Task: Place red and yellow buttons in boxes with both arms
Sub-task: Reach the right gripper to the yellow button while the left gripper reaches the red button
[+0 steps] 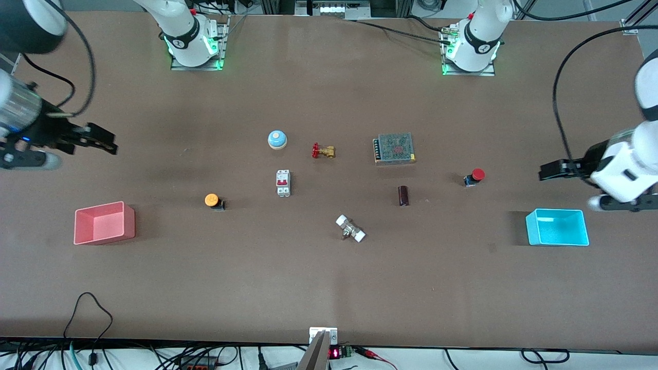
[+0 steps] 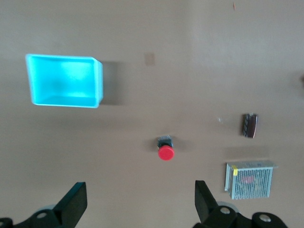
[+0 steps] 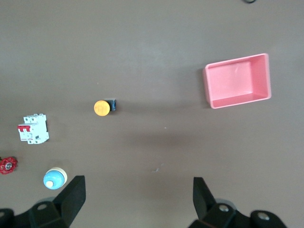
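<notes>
Both buttons are lying loose on the bench, the red button [image 1: 475, 177] toward the left arm's edge near the cyan box [image 1: 557, 227], the yellow button [image 1: 213, 201] near the pink box [image 1: 104, 223], while the left gripper [image 1: 546, 170] and right gripper [image 1: 109, 142] are hovering spread and empty, apparently lining up pickups.

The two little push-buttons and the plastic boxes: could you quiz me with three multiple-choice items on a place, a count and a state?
1. The orange-yellow push-button lies nearest which box?
A. pink-red plastic box
B. cyan plastic box
C. inside one

2. How many buttons are in boxes?
A. two
B. one
C. none

3. The left gripper is:
A. shut on the red push-button
B. open, empty
C. inside a box

Answers: 1 A, it sits toward the pink box's end of the table. 2 C, both boxes hold nothing. 3 B, its fingers stand apart above the table; the right gripper is open too.
</notes>
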`<act>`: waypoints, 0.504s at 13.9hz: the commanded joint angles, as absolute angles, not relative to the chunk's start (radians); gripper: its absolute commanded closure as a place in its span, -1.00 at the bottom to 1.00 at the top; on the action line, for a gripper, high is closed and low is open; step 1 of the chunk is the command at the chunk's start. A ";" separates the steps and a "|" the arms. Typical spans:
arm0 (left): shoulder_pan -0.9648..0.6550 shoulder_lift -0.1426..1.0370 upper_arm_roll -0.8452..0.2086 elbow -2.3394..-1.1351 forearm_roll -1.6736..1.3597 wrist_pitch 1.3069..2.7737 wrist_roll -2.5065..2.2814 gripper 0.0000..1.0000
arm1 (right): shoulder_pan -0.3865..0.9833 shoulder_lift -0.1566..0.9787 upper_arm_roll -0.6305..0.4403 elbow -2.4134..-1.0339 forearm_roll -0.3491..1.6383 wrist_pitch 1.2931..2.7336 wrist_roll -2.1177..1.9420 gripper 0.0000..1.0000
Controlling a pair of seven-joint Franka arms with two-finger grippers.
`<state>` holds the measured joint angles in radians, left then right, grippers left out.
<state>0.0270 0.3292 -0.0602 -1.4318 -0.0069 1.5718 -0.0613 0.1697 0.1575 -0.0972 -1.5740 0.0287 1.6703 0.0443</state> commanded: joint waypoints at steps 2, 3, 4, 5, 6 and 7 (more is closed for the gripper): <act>0.008 0.365 -0.061 -1.572 0.002 1.687 -0.075 -1.00 | 0.172 0.221 -0.057 -1.604 0.064 1.706 0.038 -1.00; 0.017 0.361 -0.063 -1.651 0.000 1.760 -0.077 -1.00 | 0.173 0.235 -0.032 -1.627 0.074 1.768 0.055 -1.00; 0.021 0.350 -0.063 -1.725 -0.009 1.832 -0.077 -1.00 | 0.173 0.248 -0.019 -1.666 0.072 1.852 0.061 -1.00; 0.023 0.345 -0.063 -1.793 -0.012 1.891 -0.078 -1.00 | 0.173 0.264 -0.005 -1.701 0.071 1.934 0.060 -1.00; 0.023 0.341 -0.063 -1.848 -0.015 1.932 -0.089 -1.00 | 0.175 0.282 0.012 -1.721 0.068 1.987 0.072 -1.00; 0.025 0.339 -0.063 -1.892 -0.026 1.978 -0.113 -1.00 | 0.179 0.311 0.014 -1.720 0.063 2.018 0.106 -1.00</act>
<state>0.0188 0.3924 -0.0604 -1.7671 -0.0083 1.8968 -0.0807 0.1774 0.2861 -0.0008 -1.6911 0.0564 1.9489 0.0624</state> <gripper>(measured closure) 0.000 0.000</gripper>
